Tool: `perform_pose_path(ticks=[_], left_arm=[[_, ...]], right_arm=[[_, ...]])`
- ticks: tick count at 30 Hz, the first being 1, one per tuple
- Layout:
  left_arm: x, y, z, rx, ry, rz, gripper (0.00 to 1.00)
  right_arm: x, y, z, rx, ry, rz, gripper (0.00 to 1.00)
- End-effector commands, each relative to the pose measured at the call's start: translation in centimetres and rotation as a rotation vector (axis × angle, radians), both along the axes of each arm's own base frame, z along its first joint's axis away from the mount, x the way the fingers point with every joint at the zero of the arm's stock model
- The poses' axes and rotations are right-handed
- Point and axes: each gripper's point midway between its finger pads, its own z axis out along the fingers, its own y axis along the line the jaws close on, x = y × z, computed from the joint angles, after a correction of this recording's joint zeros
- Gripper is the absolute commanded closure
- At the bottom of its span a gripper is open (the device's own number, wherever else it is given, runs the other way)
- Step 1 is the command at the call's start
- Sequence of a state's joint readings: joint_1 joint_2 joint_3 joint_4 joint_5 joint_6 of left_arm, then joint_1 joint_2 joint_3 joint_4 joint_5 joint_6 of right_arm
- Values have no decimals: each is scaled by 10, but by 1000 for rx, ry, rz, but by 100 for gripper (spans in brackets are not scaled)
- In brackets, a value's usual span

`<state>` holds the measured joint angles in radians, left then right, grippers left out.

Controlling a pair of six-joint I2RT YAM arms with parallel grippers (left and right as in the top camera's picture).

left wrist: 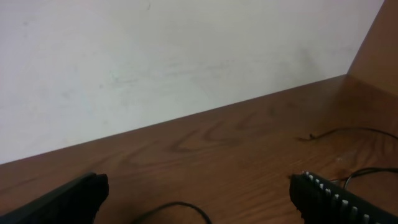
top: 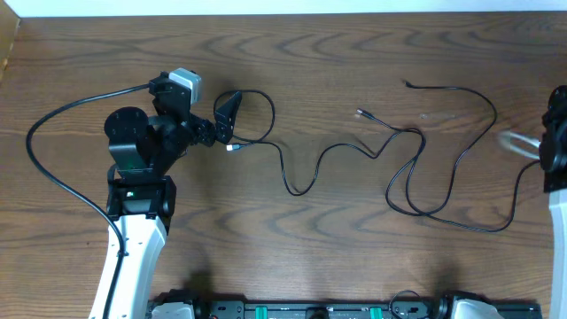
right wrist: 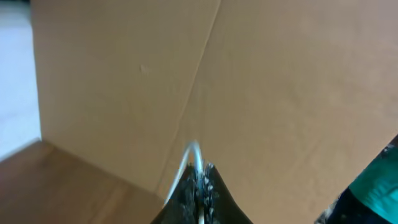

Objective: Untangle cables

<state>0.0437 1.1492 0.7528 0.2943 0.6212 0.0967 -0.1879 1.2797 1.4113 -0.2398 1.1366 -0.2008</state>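
Observation:
Thin black cables lie across the wooden table, crossing in a loose tangle right of centre. One black cable loops at my left gripper, which is open with nothing between its fingers. In the left wrist view the open fingers are empty. My right gripper is shut on the white cable. In the overhead view the right gripper holds the white cable at the table's right edge.
The wooden table meets a white wall at the back. Loose plug ends lie at the middle and farther back. The left arm's own thick black wire arcs over the table's left side.

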Motion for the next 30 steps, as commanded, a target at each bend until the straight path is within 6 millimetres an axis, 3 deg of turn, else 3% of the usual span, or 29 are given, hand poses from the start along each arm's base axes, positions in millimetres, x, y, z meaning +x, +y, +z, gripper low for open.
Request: perform_pose_path(ticks=[1,8,14,20,25,27,28,29,30], left_arm=[[1,0,2,-6,-2,4,2],[1,0,2,-6,-2,4,2],[1,0,2,-6,-2,4,2],[1,0,2,-7,-1,4,2],[1,0,2,-7,0,4,2],[1,0,2,-7,2,4,2],[1,0,2,-7,3,4,2],[1,0,1,-7,3,4,2],[1,0,1,-7,3,4,2]], right_arm=[[15,-17,-23,44,12,-7,99],[15,-73,-66,80,116,-148,99],[-1,-116,-84,108,124,-215,99],[-5,-141,-101,196,72,-133,99],[11,-145,-149,387,79,35,98],[21,-140,-167,454,100,108,66],[26,-137,-174,482,106,139,26],[31,-135,-180,504,113,165,1],[34,-132,-186,523,119,185,1]])
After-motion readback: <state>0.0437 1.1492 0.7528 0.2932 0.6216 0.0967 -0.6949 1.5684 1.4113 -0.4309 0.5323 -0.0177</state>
